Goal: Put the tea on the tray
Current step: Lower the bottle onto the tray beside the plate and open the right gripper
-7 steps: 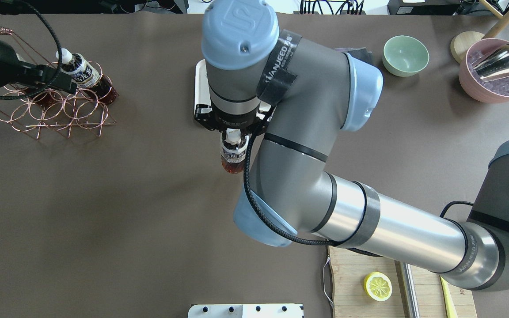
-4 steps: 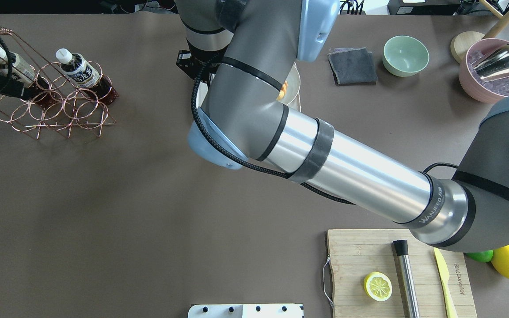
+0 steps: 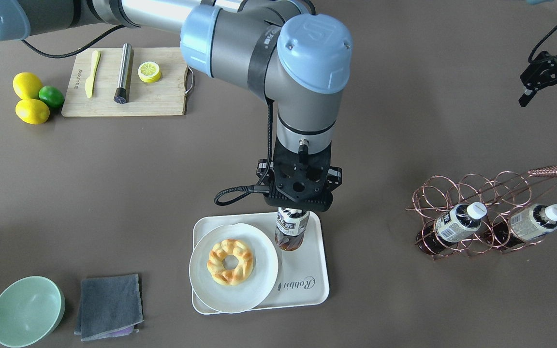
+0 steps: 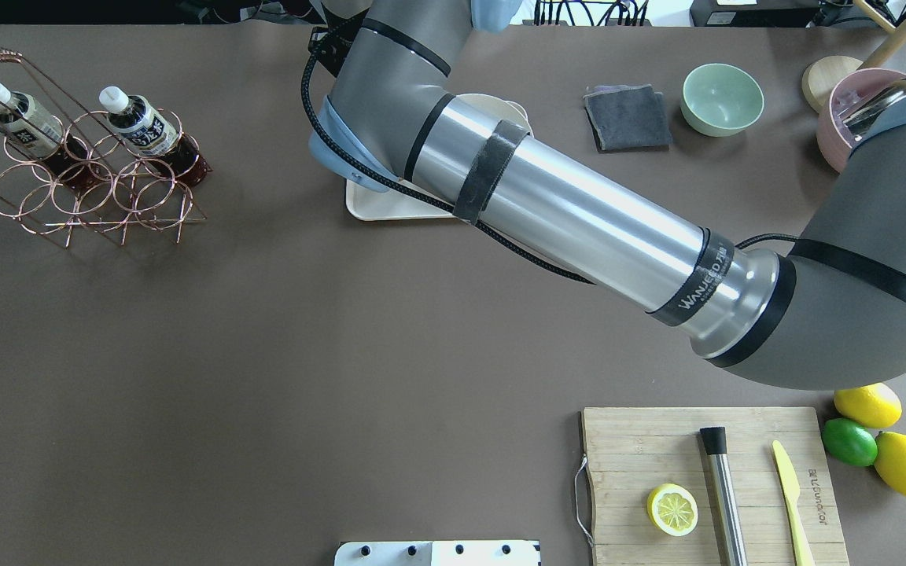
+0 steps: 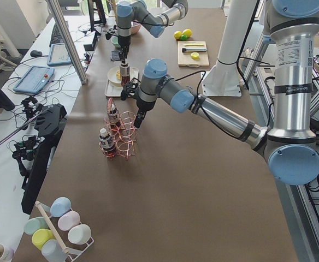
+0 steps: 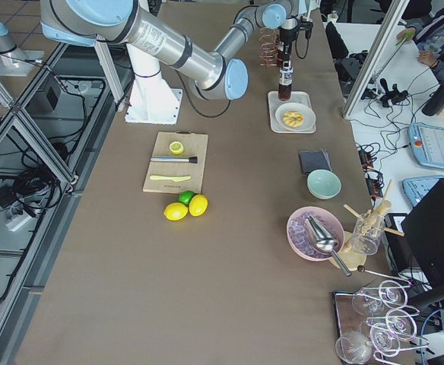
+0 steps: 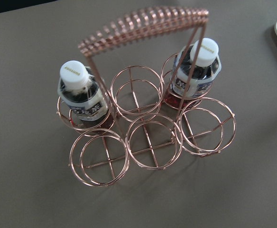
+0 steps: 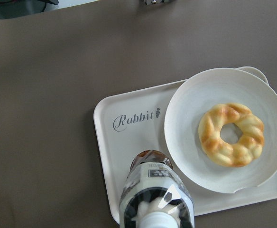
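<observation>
The tea [image 3: 291, 229] is a small bottle of dark reddish-brown liquid with a navy-and-white label. My right gripper [image 3: 294, 209] is shut on its top and holds it upright over the back right part of the cream tray [image 3: 307, 285] with "Rabbit" lettering. The right wrist view shows the tea [image 8: 153, 194] above the tray [image 8: 124, 142], beside the plate. I cannot tell whether its base touches the tray. My left gripper [image 3: 549, 99] is open and empty, raised behind the wire rack. In the overhead view the arm hides the tea.
A round white plate [image 3: 259, 285] with a ring pastry [image 3: 230, 261] fills the tray's left part. A copper wire rack [image 3: 493, 193] holds two similar bottles. A green bowl [image 3: 27, 311], grey cloth [image 3: 109, 305], cutting board [image 3: 162, 99] and lemons [image 3: 29, 96] lie around.
My right arm has carried the tea away from the robot's side to over the tray. My left arm has drawn back from the rack and left the overhead view.
</observation>
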